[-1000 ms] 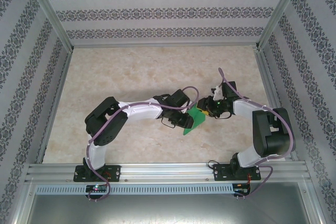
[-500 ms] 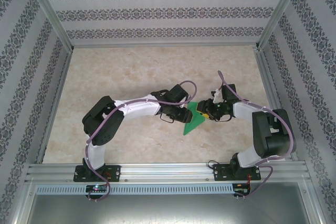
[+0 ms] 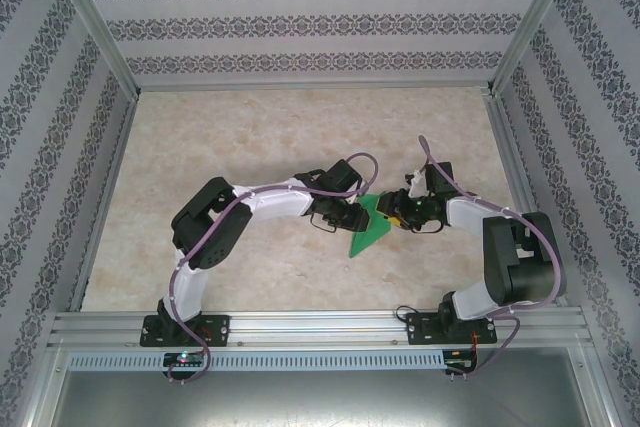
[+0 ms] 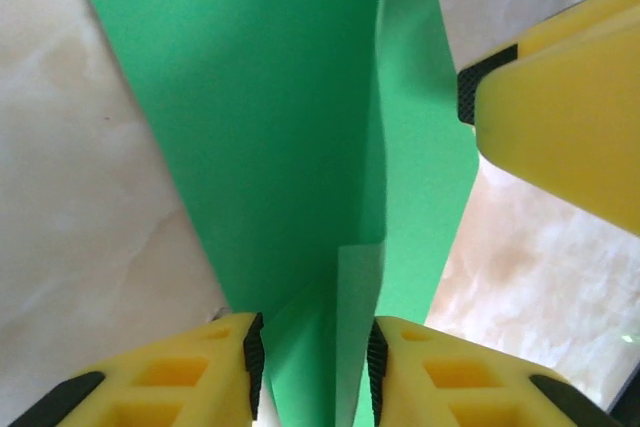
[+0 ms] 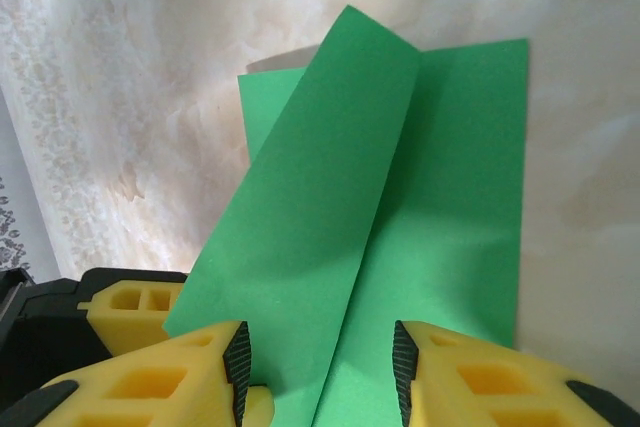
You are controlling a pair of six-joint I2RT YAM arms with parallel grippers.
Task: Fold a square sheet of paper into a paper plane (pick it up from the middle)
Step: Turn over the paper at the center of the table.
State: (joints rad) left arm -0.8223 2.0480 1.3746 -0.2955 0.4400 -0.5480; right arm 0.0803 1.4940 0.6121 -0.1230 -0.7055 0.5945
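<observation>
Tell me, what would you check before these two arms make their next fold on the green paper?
1. Green paper sits between the left gripper's fingers: ok.
2. It also sits between the right gripper's fingers: ok.
3. Either gripper pinching the sheet firmly: not ok.
4. Crease running down the sheet: ok.
5. Grippers apart, not touching each other: ok.
6. Pointed plane shape finished: not ok; in the right wrist view a far corner is square and one flap lies slanted across the sheet.
</observation>
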